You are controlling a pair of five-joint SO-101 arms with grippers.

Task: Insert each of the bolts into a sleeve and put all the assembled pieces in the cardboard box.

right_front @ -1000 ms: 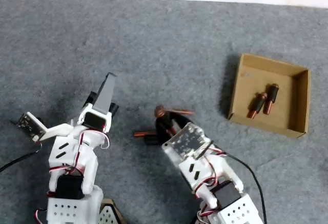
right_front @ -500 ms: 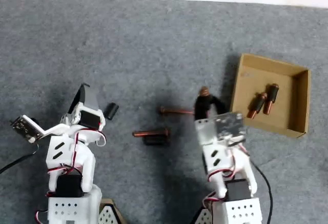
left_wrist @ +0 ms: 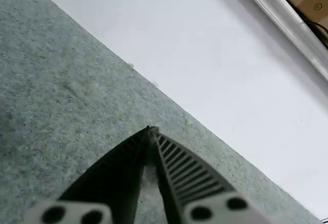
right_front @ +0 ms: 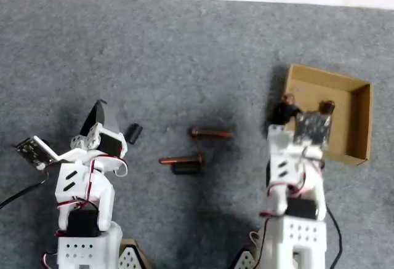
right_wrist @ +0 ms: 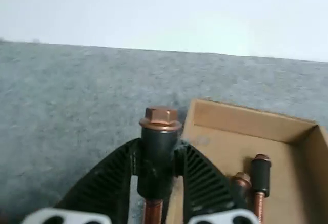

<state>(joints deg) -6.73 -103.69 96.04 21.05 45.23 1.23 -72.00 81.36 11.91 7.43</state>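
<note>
Currently right tool [right_wrist: 157,157] is clamping the sleeved bolt [right_wrist: 160,119] by its sleeve [right_wrist: 155,144]: rigid, light, probably slippery; left tool [left_wrist: 150,134] is sitting closed, empty.

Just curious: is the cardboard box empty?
No, two sleeved bolts lie inside the cardboard box.

The left arm [right_front: 86,180] is kept folded near its base, with its tool [left_wrist: 149,133] pressed shut, tips meeting, and apparently tilted upward. The right arm [right_front: 294,170] is extended forward, and its tool [right_wrist: 158,151] is clamped around a sleeved bolt [right_wrist: 160,117], which is gripped upright.
</note>
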